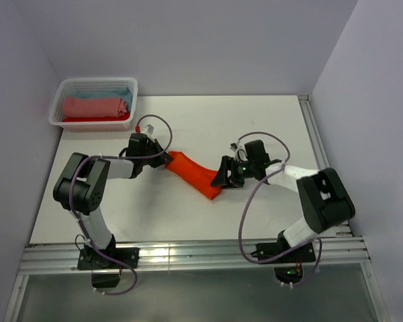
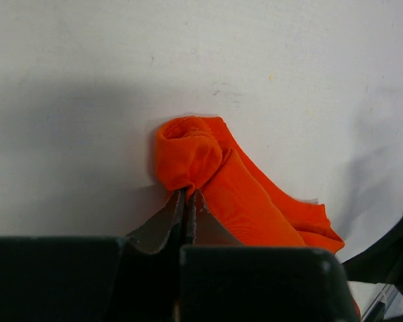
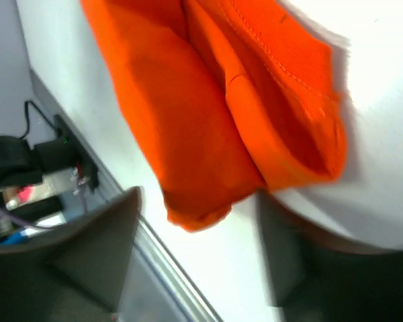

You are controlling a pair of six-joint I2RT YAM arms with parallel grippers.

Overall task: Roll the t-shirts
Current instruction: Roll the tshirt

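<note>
– Now, where's the shirt (image 1: 195, 176)?

– Mid-table (image 1: 255, 121), orange, rolled into a long narrow strip. It lies slantwise between the two arms, with the far end towards the left arm and the near end towards the right.

– Which gripper has it?

– Only the left gripper (image 1: 164, 161). Its wrist view shows the jaws pressed together, with a fold of the far end nipped at the tips. That end is curled into a tight little roll lying on the table just past the fingers.

– And the right gripper (image 1: 221, 178)?

– It's down at the near end with its jaws spread. From its own camera one finger stands on each side of the cloth end, and neither is closed on it. That picture is blurred, so I can't tell whether a finger touches the cloth.

– How does the near end look?

– Looser than the far one. Two folded layers lie side by side, and a stitched hem shows on one of them.

– Anything else about?

– A white basket (image 1: 59, 107) sits in the far left corner, well apart from the shirt. A pink roll (image 1: 94, 106) lies across the middle of it. Some blue cloth (image 1: 114, 93) shows behind the roll and red cloth (image 1: 87, 120) shows in front.
</note>
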